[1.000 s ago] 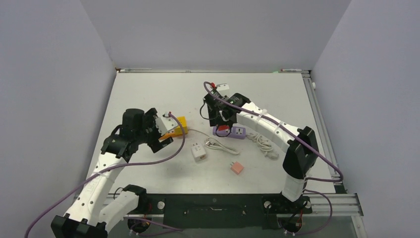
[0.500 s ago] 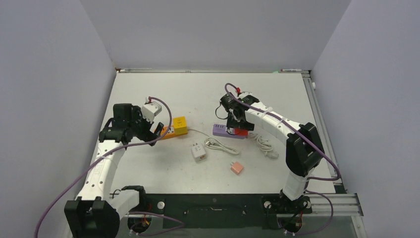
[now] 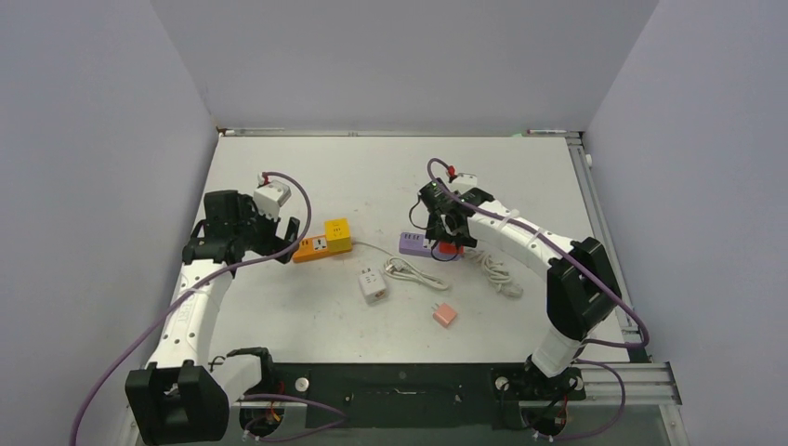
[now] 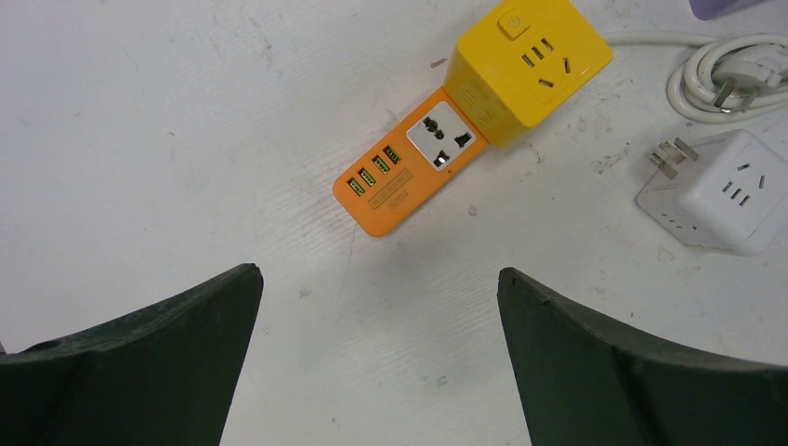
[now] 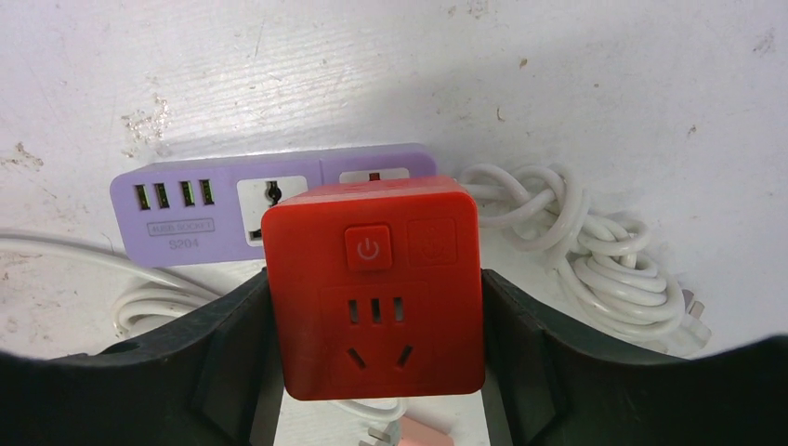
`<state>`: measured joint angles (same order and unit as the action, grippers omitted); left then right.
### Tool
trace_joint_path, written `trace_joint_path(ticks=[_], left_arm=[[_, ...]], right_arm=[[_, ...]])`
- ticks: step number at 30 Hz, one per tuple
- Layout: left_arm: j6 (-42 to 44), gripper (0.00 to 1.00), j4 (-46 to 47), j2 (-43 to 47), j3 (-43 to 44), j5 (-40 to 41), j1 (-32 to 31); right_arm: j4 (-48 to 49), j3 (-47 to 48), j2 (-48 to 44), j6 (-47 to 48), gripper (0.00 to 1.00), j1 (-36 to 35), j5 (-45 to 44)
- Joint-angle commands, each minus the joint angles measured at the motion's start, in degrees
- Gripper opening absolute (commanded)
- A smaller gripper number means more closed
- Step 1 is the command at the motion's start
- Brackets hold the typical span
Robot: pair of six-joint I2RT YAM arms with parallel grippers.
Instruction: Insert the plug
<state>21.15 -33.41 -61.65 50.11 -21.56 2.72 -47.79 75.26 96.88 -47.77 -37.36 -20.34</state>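
My right gripper (image 3: 448,238) is shut on a red cube plug adapter (image 5: 374,288), one finger on each side. The red cube (image 3: 450,247) sits over the right half of the purple power strip (image 5: 195,209), covering part of its socket. Its prongs are hidden, so I cannot tell whether they are in. The purple strip (image 3: 413,243) lies flat at mid table. My left gripper (image 4: 376,274) is open and empty, just left of an orange power strip (image 4: 409,172) joined to a yellow cube socket (image 4: 530,70).
A white cube adapter (image 3: 374,284) and a pink adapter (image 3: 444,314) lie in front of the strips. A white cable (image 3: 413,271) runs between them, and a coiled white cable (image 5: 595,246) lies right of the purple strip. The orange strip (image 3: 311,249) lies to the left.
My left gripper has drawn back to the left, away from the orange strip and yellow cube. My right gripper has carried the red cube rightward along the purple strip and lower.
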Motion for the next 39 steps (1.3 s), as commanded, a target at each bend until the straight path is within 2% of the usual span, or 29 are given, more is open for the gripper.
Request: trace_joint_path(ticks=[1,39], left_arm=[[-1.28,0.96,2.92,1.28,-0.35,-0.84,0.27],[-0.85,0.96,1.8,3.19,-0.01,-0.42,0.27]], right_arm=[[4.7,-1.16,-2.83,0.39,0.05,0.71,-1.24],[10.44,-6.45,-1.87,0.5,0.05,2.04,1.74]])
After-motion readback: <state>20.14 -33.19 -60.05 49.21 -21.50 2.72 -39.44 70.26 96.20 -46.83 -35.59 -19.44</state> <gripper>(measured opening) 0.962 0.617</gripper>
